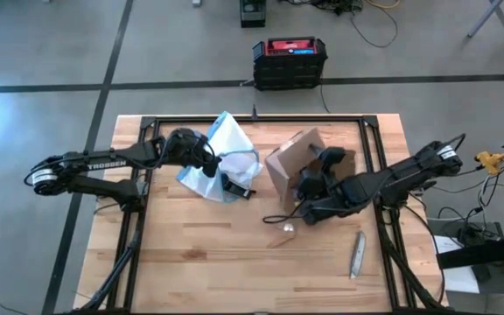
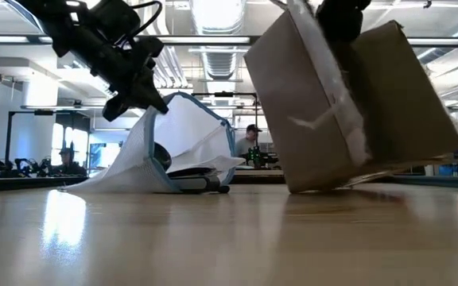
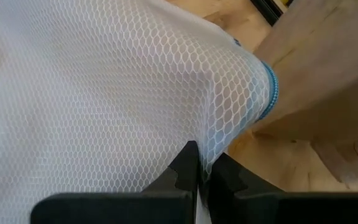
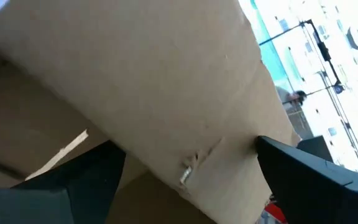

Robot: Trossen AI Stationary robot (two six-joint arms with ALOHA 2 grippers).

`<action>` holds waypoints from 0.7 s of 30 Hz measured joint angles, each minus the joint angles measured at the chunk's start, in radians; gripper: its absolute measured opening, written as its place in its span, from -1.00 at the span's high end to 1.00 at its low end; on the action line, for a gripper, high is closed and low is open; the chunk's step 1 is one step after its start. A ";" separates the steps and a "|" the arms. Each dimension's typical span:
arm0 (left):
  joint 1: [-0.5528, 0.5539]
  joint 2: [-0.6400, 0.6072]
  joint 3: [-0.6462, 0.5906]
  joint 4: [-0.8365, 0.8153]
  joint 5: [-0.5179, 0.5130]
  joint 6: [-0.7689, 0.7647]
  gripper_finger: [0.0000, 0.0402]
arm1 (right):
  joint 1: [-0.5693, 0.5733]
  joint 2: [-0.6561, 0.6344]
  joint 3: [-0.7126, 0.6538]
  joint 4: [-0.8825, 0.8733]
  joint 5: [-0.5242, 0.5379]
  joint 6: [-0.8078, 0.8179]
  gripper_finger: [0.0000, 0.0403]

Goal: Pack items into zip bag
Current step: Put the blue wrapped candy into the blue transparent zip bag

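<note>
Wood surface (image 1: 199, 262) fills the middle of the high view, grey floor around it. White "TROSSEN" lettering runs along the left arm at centre left. The bag (image 1: 226, 153), whitish with a honeycomb mesh pattern and a blue edge strip, sits raised just left of centre; the left pincer (image 1: 206, 162) is pressed together, pinching its film. Right of centre, the right pincer (image 1: 307, 181) stands spread around the tilted box (image 1: 291, 166). A small pale item (image 1: 288, 229) lies below the box, a grey tool (image 1: 356, 255) at lower right.
</note>
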 joint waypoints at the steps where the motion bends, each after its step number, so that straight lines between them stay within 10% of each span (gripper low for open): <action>1: -0.004 0.000 0.000 -0.001 0.000 0.003 1.00 | 0.007 0.000 0.000 0.001 0.000 0.000 -0.71; 14: -0.013 0.000 -0.001 -0.005 0.000 0.005 1.00 | -0.219 -0.013 0.000 -0.077 -0.143 0.119 -0.68; 21: -0.016 0.000 -0.001 -0.005 0.023 0.002 1.00 | -0.279 -0.011 0.000 0.000 -0.163 -0.067 -0.18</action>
